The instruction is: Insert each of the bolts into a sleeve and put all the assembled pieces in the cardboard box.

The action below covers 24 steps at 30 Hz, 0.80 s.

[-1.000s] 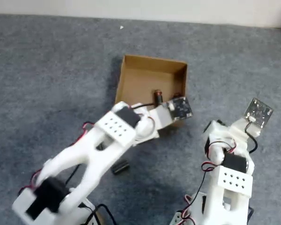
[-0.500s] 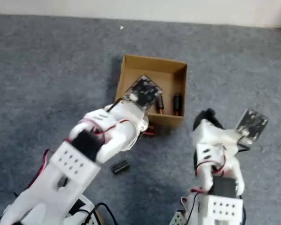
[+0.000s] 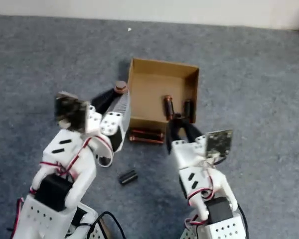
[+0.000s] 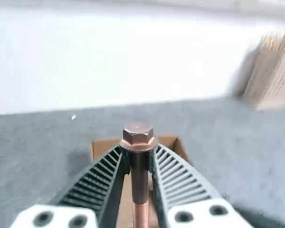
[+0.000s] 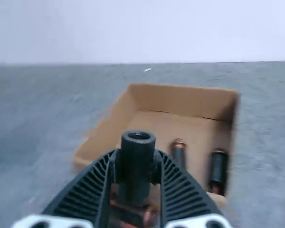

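Note:
My left gripper (image 3: 120, 95) is shut on a copper bolt (image 3: 120, 87), held just outside the left wall of the cardboard box (image 3: 139, 74). In the left wrist view the bolt (image 4: 138, 161) stands upright between the ribbed fingers (image 4: 173, 173), hex head on top. My right gripper (image 3: 179, 125) is at the box's near wall, shut on a black sleeve (image 5: 137, 159) with its bore facing up. Two assembled pieces (image 3: 168, 107) (image 3: 188, 108) lie in the box (image 5: 180, 102). Two copper bolts lie outside against the near wall. A loose black sleeve (image 3: 128, 177) is on the carpet.
Grey carpet (image 3: 50, 59) covers the table around the box. A pale wall (image 3: 149, 7) runs along the far edge. The two arms' bases sit close together at the near edge, with the loose sleeve between them.
The left arm swung from over the box to its left side and now shows a bolt in its gripper. The right arm moved left, up to the box's near wall.

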### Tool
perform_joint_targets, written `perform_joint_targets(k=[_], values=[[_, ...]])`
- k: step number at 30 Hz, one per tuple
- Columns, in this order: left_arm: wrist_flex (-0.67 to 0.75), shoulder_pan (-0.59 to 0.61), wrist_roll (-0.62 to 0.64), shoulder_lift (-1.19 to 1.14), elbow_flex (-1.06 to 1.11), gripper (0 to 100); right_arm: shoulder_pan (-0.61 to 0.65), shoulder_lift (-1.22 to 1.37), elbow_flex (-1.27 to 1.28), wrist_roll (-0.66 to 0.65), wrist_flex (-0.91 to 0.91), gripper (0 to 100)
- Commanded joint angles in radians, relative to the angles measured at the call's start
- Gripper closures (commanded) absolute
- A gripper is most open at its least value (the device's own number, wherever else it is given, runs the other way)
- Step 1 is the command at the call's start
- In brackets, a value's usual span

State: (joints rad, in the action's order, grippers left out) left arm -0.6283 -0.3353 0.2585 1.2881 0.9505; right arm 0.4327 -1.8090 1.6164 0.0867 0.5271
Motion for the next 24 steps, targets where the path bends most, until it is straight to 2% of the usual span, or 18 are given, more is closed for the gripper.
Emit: perform_joint_targets(k=[1, 4, 7, 14, 24], values=[[0.112, 0.007, 0.097, 0.084, 0.028, 99, 0.125, -0.001, -0.002, -0.1, -0.062, 99.3], [0.166, 0.007, 0.169, 0.113, 0.07, 99, 0.211, -0.001, 0.038, -0.169, -0.102, 99.3], [0.206, 0.002, 0.213, 0.133, 0.117, 99, 0.249, -0.001, 0.081, -0.178, -0.174, 99.3], [0.319, -0.136, 0.216, 0.145, 0.223, 99, 0.251, -0.002, 0.114, -0.178, -0.236, 99.3], [0.318, -0.145, 0.206, 0.145, 0.245, 99, 0.243, -0.002, 0.114, -0.178, -0.236, 99.3]])
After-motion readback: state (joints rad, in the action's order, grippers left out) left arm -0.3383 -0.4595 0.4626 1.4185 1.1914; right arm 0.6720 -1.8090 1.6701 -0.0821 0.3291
